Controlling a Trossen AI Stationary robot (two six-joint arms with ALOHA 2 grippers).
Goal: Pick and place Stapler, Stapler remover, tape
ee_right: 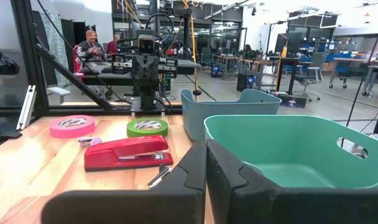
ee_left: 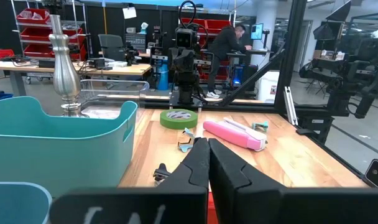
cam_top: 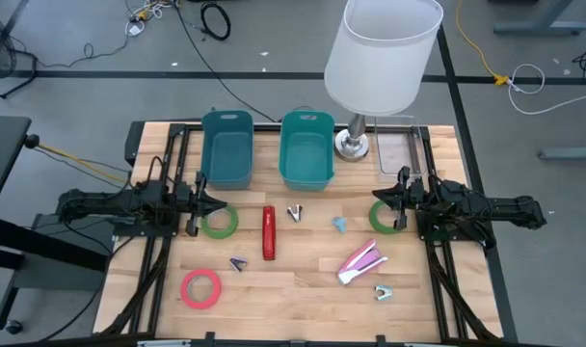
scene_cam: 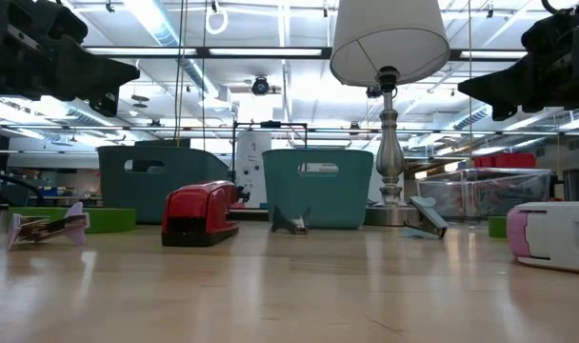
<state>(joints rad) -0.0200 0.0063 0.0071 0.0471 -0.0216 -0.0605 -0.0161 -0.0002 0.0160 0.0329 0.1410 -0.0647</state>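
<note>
Stapler (cam_top: 268, 232), red, lies at centre frame of the high view, below the two teal bins (cam_top: 306, 148) (a pink stapler (cam_top: 361, 262) sits lower right). Green tape (cam_top: 219, 221) lies just beside the left gripper (cam_top: 211, 203), fingers together, holding nothing. Right gripper (cam_top: 388, 199), also closed and empty, hovers by another green tape roll (cam_top: 383, 217).

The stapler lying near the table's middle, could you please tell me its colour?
Red; the red stapler shows best in the right wrist view.
</note>
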